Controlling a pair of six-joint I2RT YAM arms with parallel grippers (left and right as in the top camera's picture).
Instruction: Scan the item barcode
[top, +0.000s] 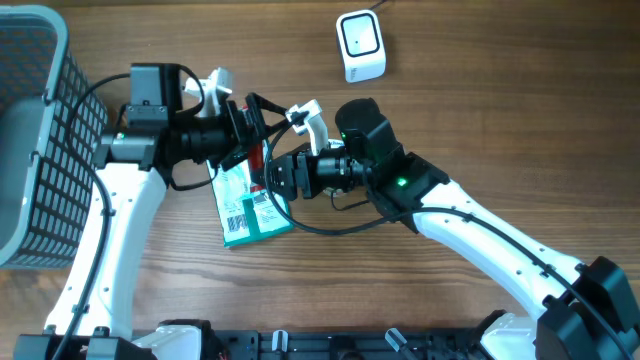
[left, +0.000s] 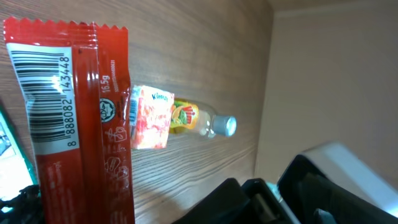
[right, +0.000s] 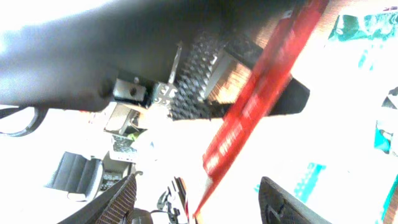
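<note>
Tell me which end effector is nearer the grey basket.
Left. The left end effector is right of the grey basket; the right end effector lies farther right, beyond it.

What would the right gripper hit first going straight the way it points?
Most likely the red packet, which crosses right ahead of it; a black textured pad lies behind it, depth unclear.

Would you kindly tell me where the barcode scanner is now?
In the overhead view the white scanner stands near the top edge, right of centre, beyond the right arm, clear of it.
</note>
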